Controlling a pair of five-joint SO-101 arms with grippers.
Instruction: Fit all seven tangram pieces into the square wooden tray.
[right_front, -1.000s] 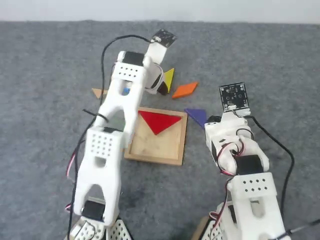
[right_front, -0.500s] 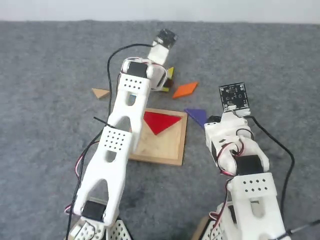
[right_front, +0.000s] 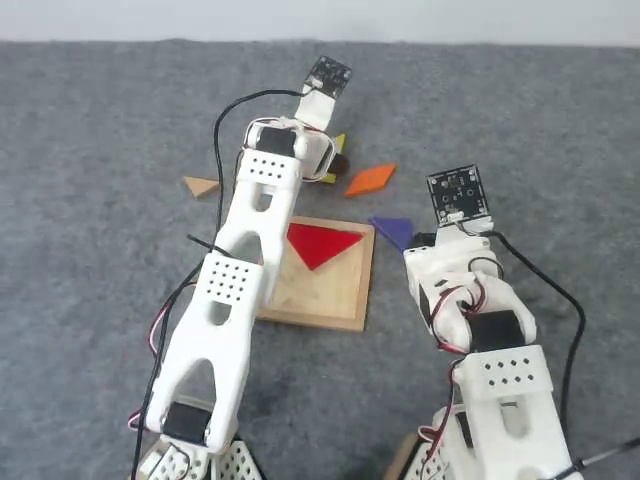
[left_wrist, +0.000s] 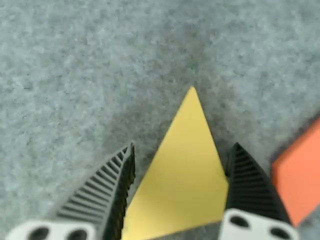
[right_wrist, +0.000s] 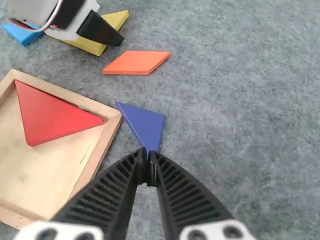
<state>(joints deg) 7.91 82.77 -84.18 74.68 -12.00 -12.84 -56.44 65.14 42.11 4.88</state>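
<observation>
One red triangle (right_front: 318, 243) sits in the tray (right_front: 330, 300), against its far rim. Beyond that rim we see the left pincer (left_wrist: 183, 145) open, jaws straddling the yellow triangle (left_wrist: 182, 195) on the grey surface (right_front: 90, 300). Orange parallelogram (right_front: 370, 179) lies just past the tray's far right corner, near the yellow triangle. Right pincer (right_wrist: 148, 152) is closed on nothing, tips just beside the purple triangle (right_wrist: 144, 125) off the tray's right corner. Tan triangle (right_front: 203, 186) lies apart beyond the tray's far left corner.

I see grey mottled desk (right_front: 100, 120), pale wood tray (right_front: 312, 318), red triangle (right_wrist: 50, 115), yellow triangle (left_wrist: 185, 175), dark-blue triangle (right_wrist: 143, 125), tan triangle (right_front: 203, 186), orange parallelogram (right_wrist: 136, 62), light-blue piece (right_wrist: 15, 31); left pincer (left_wrist: 183, 147), right pincer (right_wrist: 148, 153) black, ribbed.
</observation>
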